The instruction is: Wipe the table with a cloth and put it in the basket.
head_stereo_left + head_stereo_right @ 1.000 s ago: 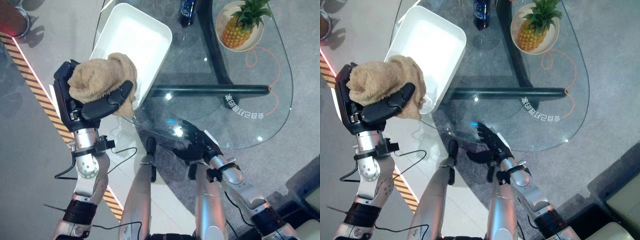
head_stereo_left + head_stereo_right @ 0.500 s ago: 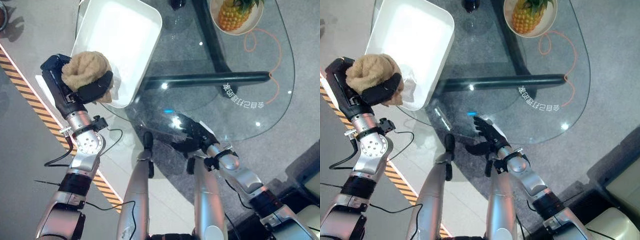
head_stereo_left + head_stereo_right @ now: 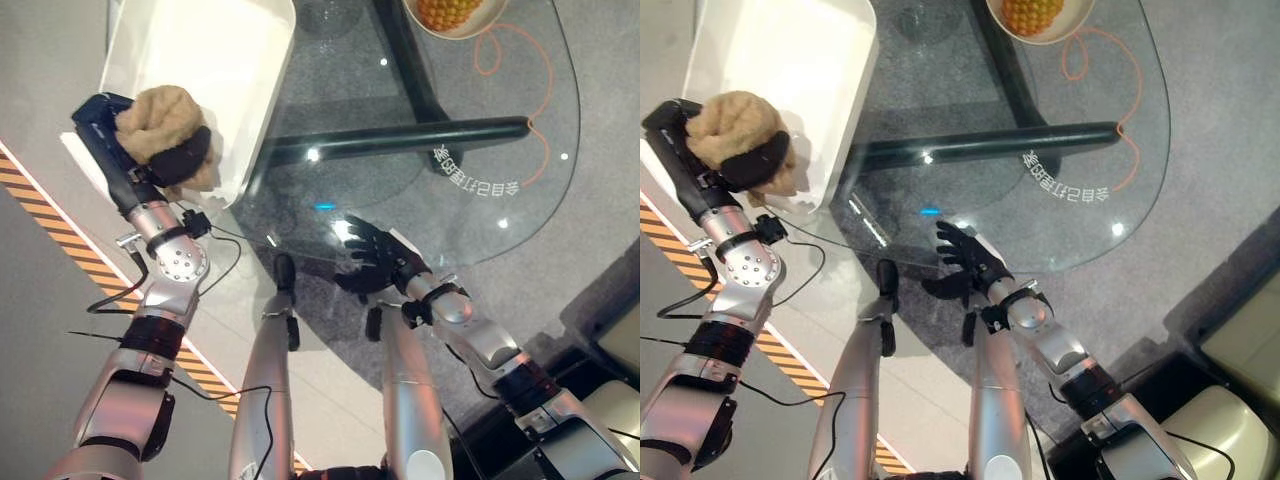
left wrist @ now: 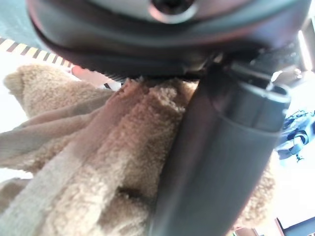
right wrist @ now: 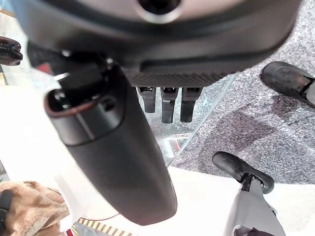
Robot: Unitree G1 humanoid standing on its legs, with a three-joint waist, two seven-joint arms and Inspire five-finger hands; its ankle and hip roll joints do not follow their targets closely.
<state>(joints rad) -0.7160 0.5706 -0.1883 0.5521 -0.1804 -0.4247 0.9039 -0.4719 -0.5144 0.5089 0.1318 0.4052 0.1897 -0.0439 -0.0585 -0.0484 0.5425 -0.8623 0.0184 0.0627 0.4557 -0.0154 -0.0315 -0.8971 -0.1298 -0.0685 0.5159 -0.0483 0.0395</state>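
Observation:
A tan fluffy cloth (image 3: 153, 115) is bunched in my left hand (image 3: 176, 163), whose fingers and thumb curl round it. The cloth (image 4: 98, 162) bulges past the thumb in the left wrist view. Hand and cloth hang over the near left edge of the white basket (image 3: 215, 60), a shallow rectangular tub at the left end of the glass table (image 3: 470, 120). My right hand (image 3: 372, 258) hangs open above the table's near edge, fingers spread, holding nothing. The right wrist view has the cloth (image 5: 29, 209) in a corner.
A pineapple on a white plate (image 3: 450, 12) stands at the far right of the table. A dark bar of the table's frame (image 3: 400, 138) shows through the glass. A striped floor line (image 3: 60, 215) runs at the left.
The camera has shifted, sliding the whole scene upward and left. My left hand has carried the cloth further over the basket's edge. The right hand keeps its place above the table edge.

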